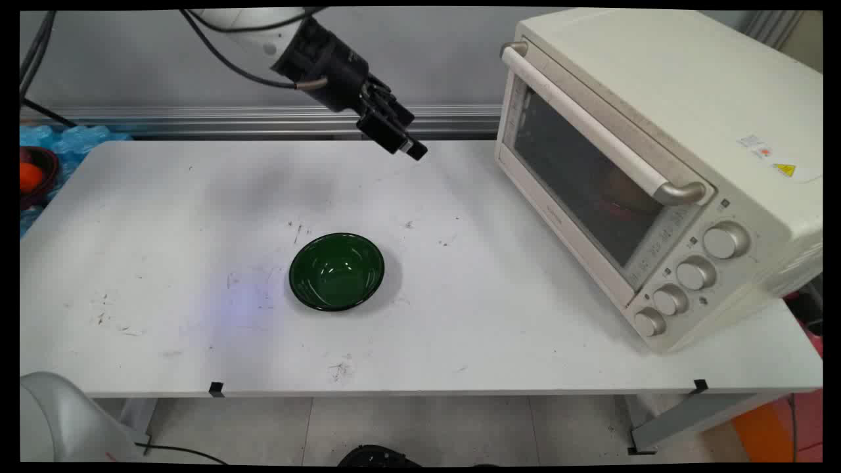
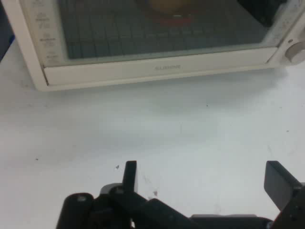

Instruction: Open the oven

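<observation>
My black gripper (image 1: 412, 149) hangs above the far middle of the white table (image 1: 164, 210), tilted toward the cream toaster oven (image 1: 663, 164) on the right. In the hand view the gripper (image 2: 205, 179) is open, its two fingers (image 2: 130, 174) wide apart with nothing between them. It faces the oven's shut glass door (image 2: 162, 28), and a reddish dish with something orange shows dimly behind the glass. A dark green empty bowl (image 1: 337, 270) sits on the table's middle, well below and left of the gripper.
The oven's door handle (image 1: 591, 125) runs along the door's top, and its knobs (image 1: 690, 272) are at the near right. At the far left off the table stands a dark bowl with something orange (image 1: 31, 176) on blue wrap.
</observation>
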Tool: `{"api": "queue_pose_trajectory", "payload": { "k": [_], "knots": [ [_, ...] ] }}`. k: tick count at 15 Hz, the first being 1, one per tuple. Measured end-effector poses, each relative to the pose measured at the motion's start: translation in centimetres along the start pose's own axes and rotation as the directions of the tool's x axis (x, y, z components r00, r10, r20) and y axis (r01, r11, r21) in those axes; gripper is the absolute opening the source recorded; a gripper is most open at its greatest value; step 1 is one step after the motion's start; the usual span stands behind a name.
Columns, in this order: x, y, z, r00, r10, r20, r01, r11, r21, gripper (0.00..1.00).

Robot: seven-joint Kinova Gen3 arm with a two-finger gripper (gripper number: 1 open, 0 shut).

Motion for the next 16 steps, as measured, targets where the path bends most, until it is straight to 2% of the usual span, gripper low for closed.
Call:
{"api": "queue_pose_trajectory", "payload": {
  "k": [7, 12, 16],
  "knots": [
    [4.0, 0.2, -0.2, 0.999, -0.019, 0.031, 0.020, 0.999, -0.029, 1.00],
    [8.2, 0.6, 0.6, 0.999, -0.006, 0.049, 0.008, 0.999, -0.045, 1.00],
    [11.4, 0.8, 1.4, 0.998, -0.007, 0.062, 0.010, 0.999, -0.043, 1.00]
  ]
}}
